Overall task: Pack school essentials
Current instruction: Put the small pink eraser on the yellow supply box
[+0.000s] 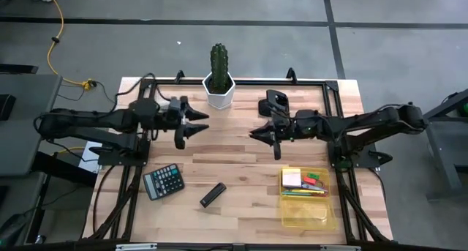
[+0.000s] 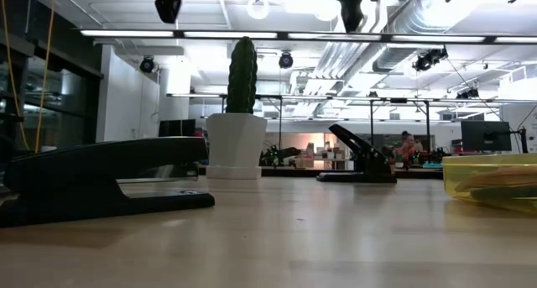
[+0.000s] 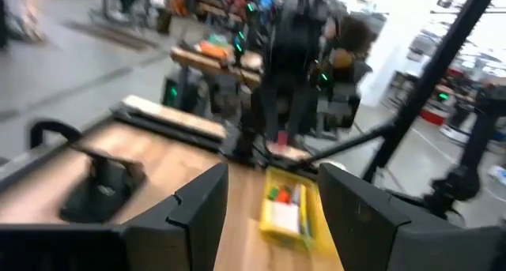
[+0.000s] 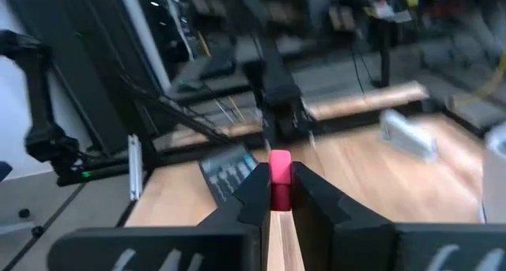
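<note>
My right gripper (image 1: pixel 257 132) hangs over the middle of the table, right of centre, and is shut on a small red-ended thing (image 4: pixel 280 175). My left gripper (image 1: pixel 191 126) is open and empty, left of centre, and faces the right one. In its wrist view (image 3: pixel 273 176) the yellow tray (image 3: pixel 286 212) shows between its fingers. That tray (image 1: pixel 307 200) stands at the near right. It holds a square sticky-note pad (image 1: pixel 292 178) and several thin green, yellow and red pens (image 1: pixel 313 185). No scissors show. My right gripper pinches the red end (image 4: pixel 280 184) of the thing between its two fingers, at their free ends. The fingers lie about level and point toward the table's left. A pale strip runs on below the red end, and I cannot tell what it is. The thing is clear of the table.
A black calculator (image 1: pixel 164 181) and a black bar-shaped stapler (image 1: pixel 213 195) lie near the front edge. A cactus in a white pot (image 1: pixel 219 79) and a black hole punch (image 1: pixel 276 101) stand at the back. Bare wood lies between the grippers and the near edge.
</note>
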Motion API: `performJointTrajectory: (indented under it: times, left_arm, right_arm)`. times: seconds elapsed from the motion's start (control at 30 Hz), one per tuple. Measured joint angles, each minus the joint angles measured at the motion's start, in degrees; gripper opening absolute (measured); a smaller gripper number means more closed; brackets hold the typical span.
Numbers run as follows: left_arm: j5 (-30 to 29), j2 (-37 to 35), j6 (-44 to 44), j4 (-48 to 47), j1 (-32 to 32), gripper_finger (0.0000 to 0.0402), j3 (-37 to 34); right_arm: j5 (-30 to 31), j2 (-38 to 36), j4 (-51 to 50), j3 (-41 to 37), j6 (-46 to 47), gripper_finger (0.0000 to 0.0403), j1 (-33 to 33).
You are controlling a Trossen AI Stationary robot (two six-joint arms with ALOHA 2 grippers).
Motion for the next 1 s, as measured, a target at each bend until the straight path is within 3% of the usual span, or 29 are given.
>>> performJointTrajectory:
  times: [0.13, 0.37, 0.8, 0.9, 1.0]
  left_arm:
    - [2.51, 4.23, -2.94, 2.98, -0.45, 0.0186, 0.0]
    - [1.47, 9.36, -0.88, 12.7, -1.62, 0.0186, 0.0]
    - [1.27, 10.15, 1.62, 14.96, -1.62, 0.0186, 0.0]
    - [1.26, 10.15, 1.63, 14.93, -1.62, 0.0186, 0.0]
    - [1.13, 10.15, 1.65, 14.93, -1.57, 0.0186, 0.0]
  right_arm:
    - [-1.26, -0.13, -2.28, 4.38, -3.77, 0.003, 0.0]
    - [-1.23, -0.09, -2.8, 6.67, -4.92, 0.003, 0.0]
    - [-1.22, -0.09, -2.78, 6.76, -4.5, 0.003, 0.0]
    - [-1.63, -0.09, -3.85, 6.78, -1.19, 0.003, 0.0]
    - [-6.07, -0.09, -9.97, 6.84, 4.39, 0.003, 0.22]
